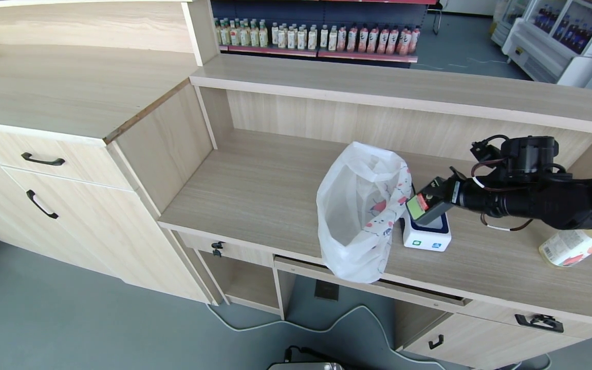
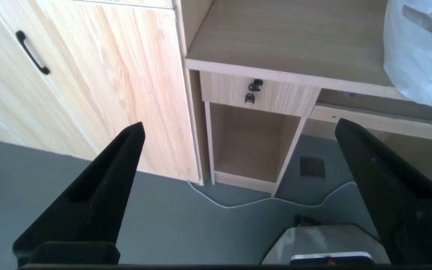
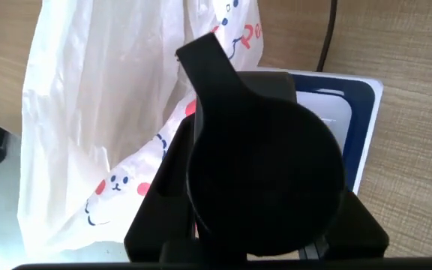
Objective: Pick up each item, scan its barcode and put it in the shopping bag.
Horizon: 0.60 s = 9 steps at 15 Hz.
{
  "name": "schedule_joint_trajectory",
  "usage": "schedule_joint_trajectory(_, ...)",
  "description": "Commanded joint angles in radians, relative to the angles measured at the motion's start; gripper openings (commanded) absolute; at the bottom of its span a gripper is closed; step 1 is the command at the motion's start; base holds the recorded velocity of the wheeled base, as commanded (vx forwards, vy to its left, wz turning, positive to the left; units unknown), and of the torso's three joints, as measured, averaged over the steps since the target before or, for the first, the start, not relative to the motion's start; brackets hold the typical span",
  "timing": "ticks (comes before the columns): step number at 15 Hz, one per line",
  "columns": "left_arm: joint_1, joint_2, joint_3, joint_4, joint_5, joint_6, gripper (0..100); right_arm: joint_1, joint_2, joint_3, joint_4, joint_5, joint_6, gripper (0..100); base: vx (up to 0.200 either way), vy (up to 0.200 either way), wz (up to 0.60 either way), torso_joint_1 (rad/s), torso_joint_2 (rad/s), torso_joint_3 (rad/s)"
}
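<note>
Working over the counter point(image 1: 275, 185), keeping everything for the job within a short swing of the right jaws. Leaving the shopping bag point(image 1: 357, 216) standing open just ahead of those jaws, mouth upward, probably for dropping a scanned thing straight in. Leaving a bottle point(image 1: 571, 246) standing upright well behind the jaws, under the forearm, apparently waiting for its own turn. Holding the left jaws up and well apart from the work, spread wide with nothing between the fingers point(image 2: 96, 202), facing the floor and cupboard fronts, likely for clearance. Hovering directly above the scanner point(image 1: 427, 236), itself sitting on the counter right beneath the right jaws and just beside the bag. Gripping a small dark item point(image 1: 419, 208) in the right jaws, closed on it, with its green and red face showing at the tip, presumably presenting the barcode to the window below; not telling from here where the code itself lies. Judging the step in hand as scanning, with bagging of this item not yet done.
</note>
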<state>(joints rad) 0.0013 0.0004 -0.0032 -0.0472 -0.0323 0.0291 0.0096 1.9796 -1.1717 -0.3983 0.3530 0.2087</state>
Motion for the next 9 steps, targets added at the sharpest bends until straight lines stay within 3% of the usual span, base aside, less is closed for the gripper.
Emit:
schedule_joint_trajectory(1,0.0,0.0,-0.001,0.0,0.0,0.0,100,-0.042,-0.189,0.087,-0.005,-0.037,-0.295,0,0.0,0.0,0.0,0.0,0.0,0.0)
schedule_joint_trajectory(4,0.0,0.0,0.0,0.0,0.0,0.0,100,-0.221,-0.469,0.254,-0.011,-0.049,-0.729,0,0.0,0.0,0.0,0.0,0.0,0.0)
schedule_joint_trajectory(9,0.0,0.0,0.0,0.0,0.0,0.0,100,-0.244,-0.605,0.334,-0.068,-0.048,-0.864,0,0.0,0.0,0.0,0.0,0.0,0.0)
